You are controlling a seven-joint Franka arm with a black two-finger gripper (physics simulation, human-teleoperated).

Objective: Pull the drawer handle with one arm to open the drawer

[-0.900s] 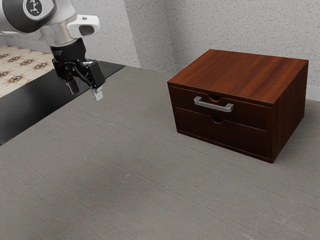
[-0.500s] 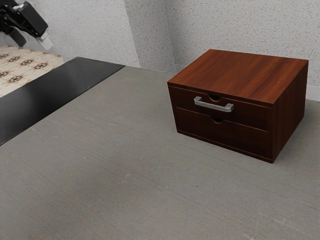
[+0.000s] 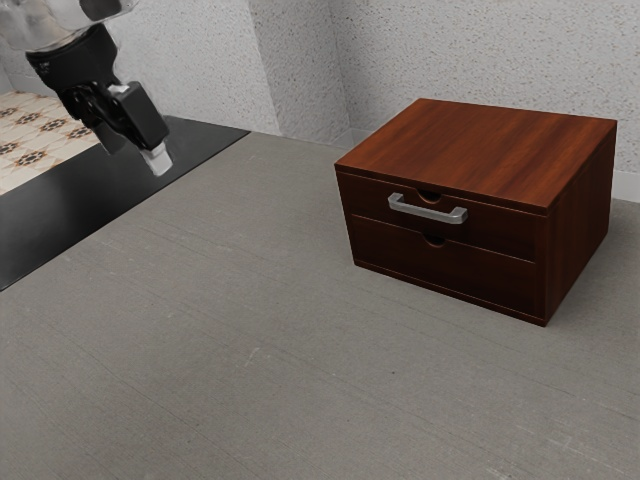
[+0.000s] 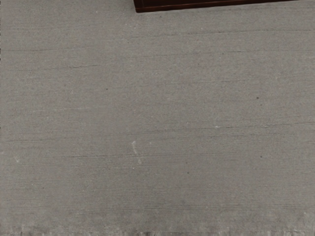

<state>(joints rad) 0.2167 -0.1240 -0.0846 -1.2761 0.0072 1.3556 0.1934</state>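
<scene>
1. gripper hangs at exterior view's upper left, fingers apart, gripping nothing.
2. drawer shut in cabinet on surface, exterior view's right.
3. handle untouched, well apart from gripper.

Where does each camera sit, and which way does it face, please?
Exterior view: beside the arm and above the table, looking across the grey tabletop at the wooden cabinet and its silver drawer handle; the arm's end and gripper show at the upper left.
Wrist view: on the arm's hand, looking down at the tabletop, with the cabinet's bottom edge ahead of the gripper.
Shared: the grey tabletop and the wooden cabinet.
</scene>
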